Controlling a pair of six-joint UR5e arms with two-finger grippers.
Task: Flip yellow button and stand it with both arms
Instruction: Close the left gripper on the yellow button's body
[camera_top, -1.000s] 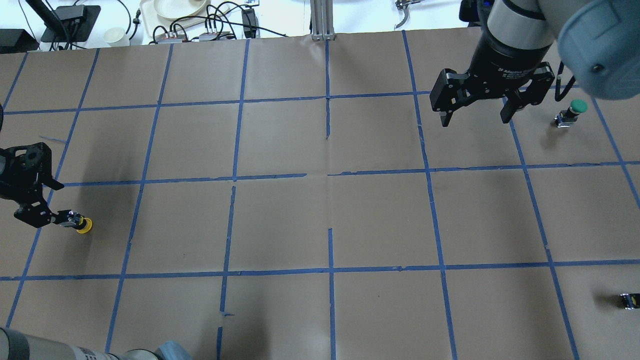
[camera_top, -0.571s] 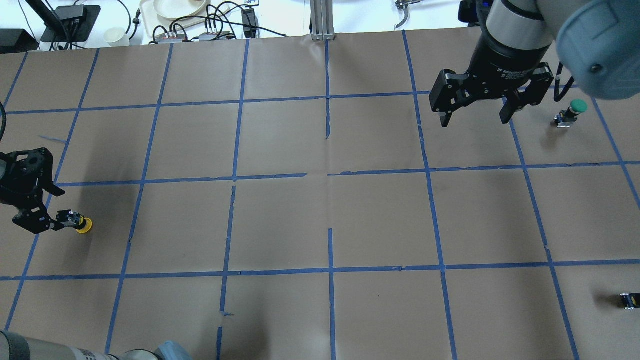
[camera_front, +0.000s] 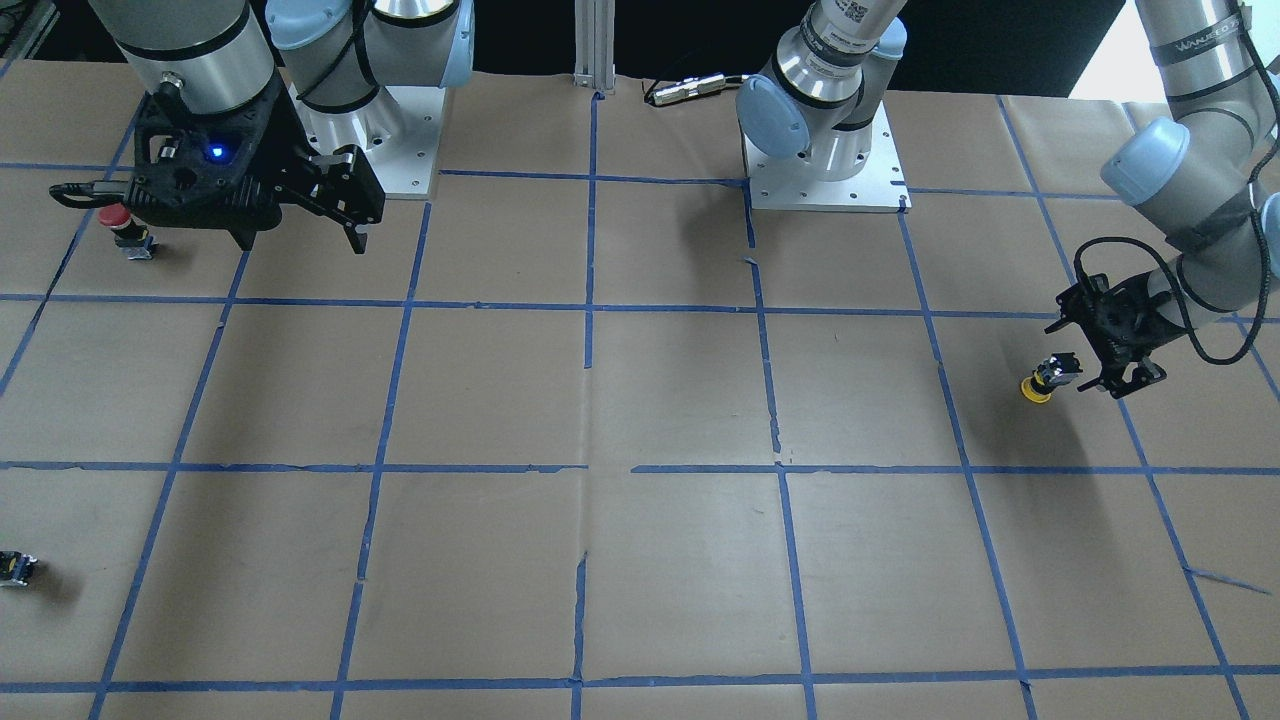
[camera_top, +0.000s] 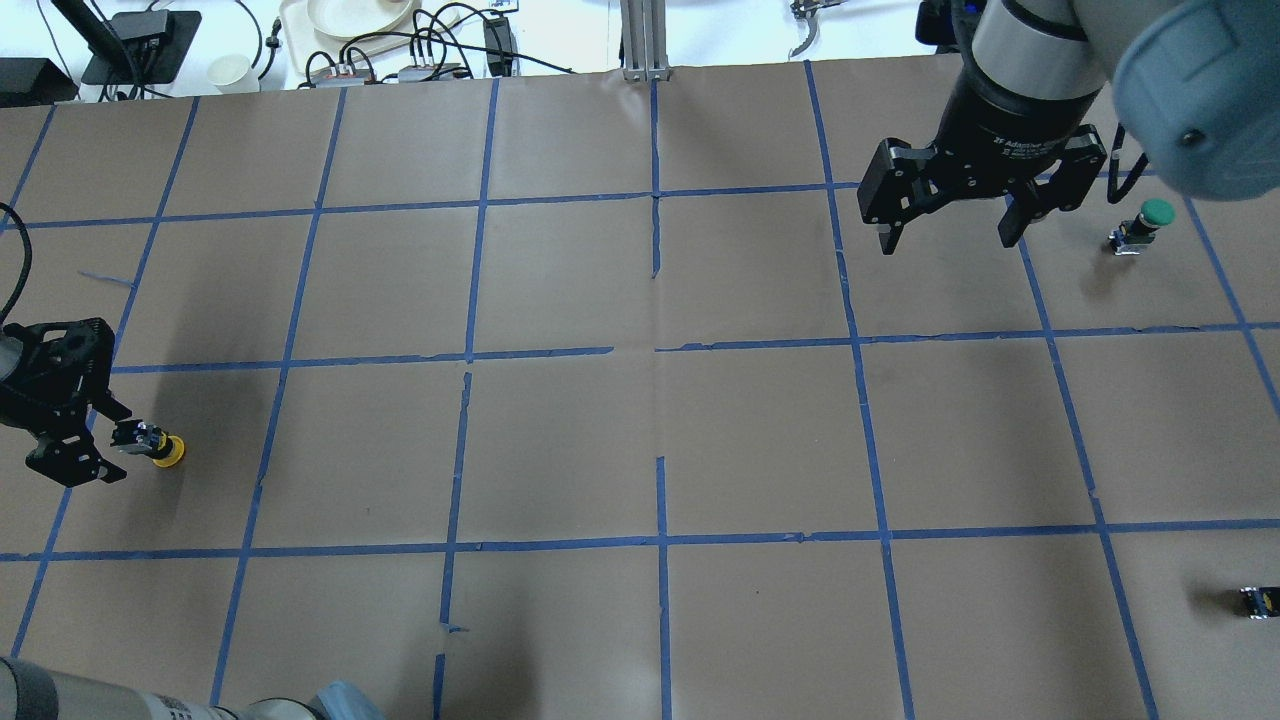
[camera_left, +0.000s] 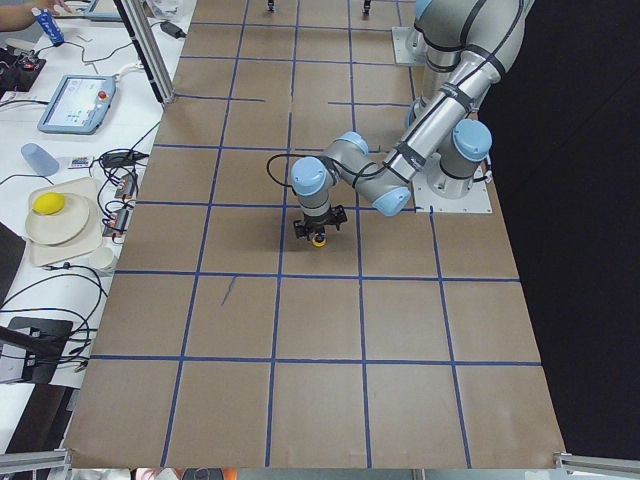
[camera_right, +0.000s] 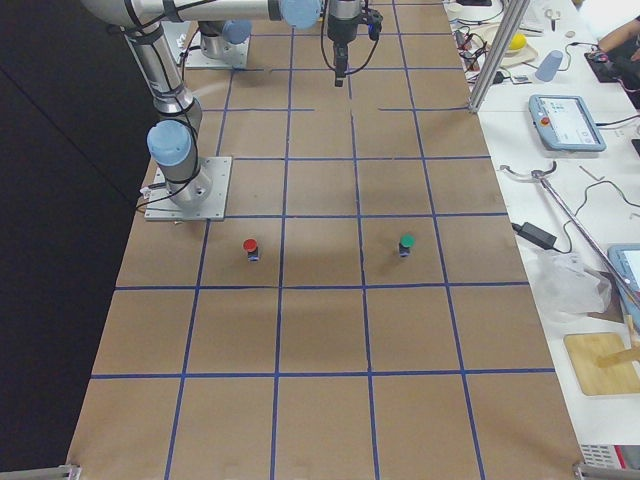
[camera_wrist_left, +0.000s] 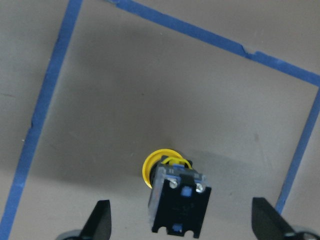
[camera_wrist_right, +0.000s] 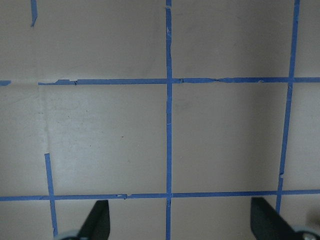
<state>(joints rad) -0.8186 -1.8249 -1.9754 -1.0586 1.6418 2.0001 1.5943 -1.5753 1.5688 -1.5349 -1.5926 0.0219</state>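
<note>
The yellow button (camera_top: 160, 447) rests at the table's left side with its yellow cap on the paper and its black body up; it also shows in the front view (camera_front: 1045, 380). In the left wrist view the yellow button (camera_wrist_left: 177, 202) stands free between the two wide-apart fingers (camera_wrist_left: 101, 220). My left gripper (camera_top: 118, 445) is open around the body without touching it, and is seen from the front (camera_front: 1088, 358) too. My right gripper (camera_top: 950, 240) is open and empty, above the far right of the table, and also shows in the front view (camera_front: 300, 243).
A green-capped button (camera_top: 1145, 222) stands just right of the right gripper. A red-capped button (camera_front: 125, 230) stands near the right arm's base side. A tiny black-and-yellow block (camera_top: 1258, 600) lies at the right edge. Cables and dishes lie beyond the far edge.
My left gripper has moved slightly across to bring the yellow button's body between its open fingers and is starting to close. The button stays cap-down on the paper. The right arm has barely moved.
</note>
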